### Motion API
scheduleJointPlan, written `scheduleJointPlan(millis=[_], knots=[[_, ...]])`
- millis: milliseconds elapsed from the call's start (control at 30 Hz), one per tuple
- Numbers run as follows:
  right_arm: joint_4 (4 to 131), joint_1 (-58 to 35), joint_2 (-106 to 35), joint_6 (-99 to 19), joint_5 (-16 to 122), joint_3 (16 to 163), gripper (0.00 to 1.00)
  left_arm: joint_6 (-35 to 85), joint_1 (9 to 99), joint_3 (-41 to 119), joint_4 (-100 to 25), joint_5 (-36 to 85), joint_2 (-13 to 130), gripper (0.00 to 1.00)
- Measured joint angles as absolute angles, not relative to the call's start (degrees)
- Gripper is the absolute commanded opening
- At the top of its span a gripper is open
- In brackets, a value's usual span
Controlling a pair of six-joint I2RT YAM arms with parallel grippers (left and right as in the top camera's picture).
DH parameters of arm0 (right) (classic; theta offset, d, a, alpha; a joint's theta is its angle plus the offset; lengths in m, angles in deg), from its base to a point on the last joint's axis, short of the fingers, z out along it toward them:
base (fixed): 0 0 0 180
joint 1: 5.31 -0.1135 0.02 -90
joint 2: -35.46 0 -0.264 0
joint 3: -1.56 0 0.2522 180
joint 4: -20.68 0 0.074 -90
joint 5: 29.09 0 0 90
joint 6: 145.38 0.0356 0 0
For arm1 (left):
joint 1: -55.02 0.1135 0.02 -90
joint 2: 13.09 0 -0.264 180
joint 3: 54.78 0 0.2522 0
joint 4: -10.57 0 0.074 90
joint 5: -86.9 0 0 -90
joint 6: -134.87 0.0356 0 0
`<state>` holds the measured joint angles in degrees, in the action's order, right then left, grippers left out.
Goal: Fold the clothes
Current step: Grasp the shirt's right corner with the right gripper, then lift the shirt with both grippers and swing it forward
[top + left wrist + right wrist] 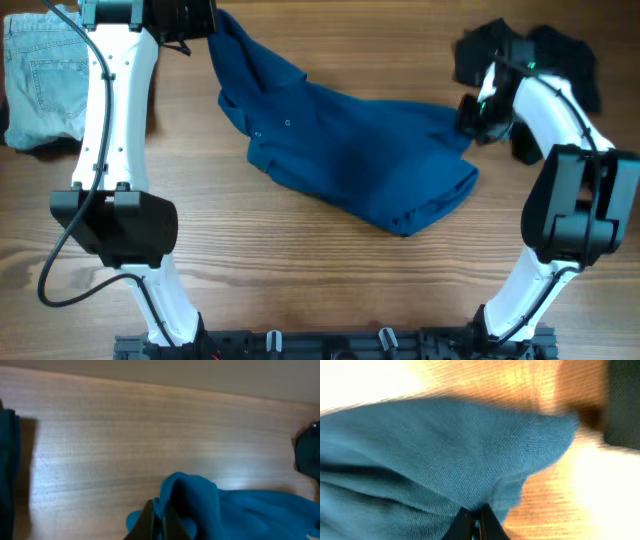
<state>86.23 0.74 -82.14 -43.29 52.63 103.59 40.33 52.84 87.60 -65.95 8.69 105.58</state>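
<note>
The deep-blue garment [350, 165] is spread in a rumpled diagonal across the middle of the table [300, 290], from close to the far edge on the left toward the right edge. Its far-left corner is drawn up to the left gripper [207, 33], which is placed close to the far edge. In the left wrist view the fingers [149, 522] are pressed together with a fold of the blue cloth pinched between them, and bunched fabric is heaped just past the tips.

The right-hand end of the garment is met by the right gripper [468, 120], toward the right edge of the table. In the right wrist view its fingers [464, 525] are closed tight on the edge of the fabric, whose knit weave is shown close up and somewhat blurred.

A placket with small buttons can be made out on the left half of the garment, and a thick doubled edge is seen at its near-right end.

A pair of pale denim jeans [45, 75] is laid at the far-left corner, partly covered by the left arm [110, 110]. A heap of black clothing [565, 55] is piled at the far-right corner, partly hidden by the right arm [545, 100] and apart from the blue garment.
</note>
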Motion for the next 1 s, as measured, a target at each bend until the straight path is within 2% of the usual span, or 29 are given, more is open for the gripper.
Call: scheduleJointPlan(millis=[233, 433, 667, 833, 1000], knots=[[95.7, 0.7, -79.5, -45.5, 52.3, 128.1, 0.04, 40.3, 52.9, 87.6, -63.4, 7.7, 105.6, 0.04], [98.3, 1.5, -78.0, -46.9, 52.0, 134.7, 0.04, 40.3, 55.7, 87.6, -57.5, 7.3, 103.2, 0.04], [99.3, 2.4, -77.1, -50.8, 50.4, 145.6, 0.04, 39.1, 63.3, 87.6, -47.5, 7.2, 91.9, 0.04], [100.1, 2.4, -71.2, -51.4, 49.9, 152.9, 0.04, 38.1, 64.8, 87.6, -47.0, 7.2, 84.8, 0.04], [101.8, 2.4, -62.7, -52.7, 49.3, 154.1, 0.04, 37.9, 63.8, 87.6, -49.1, 7.2, 79.3, 0.04]])
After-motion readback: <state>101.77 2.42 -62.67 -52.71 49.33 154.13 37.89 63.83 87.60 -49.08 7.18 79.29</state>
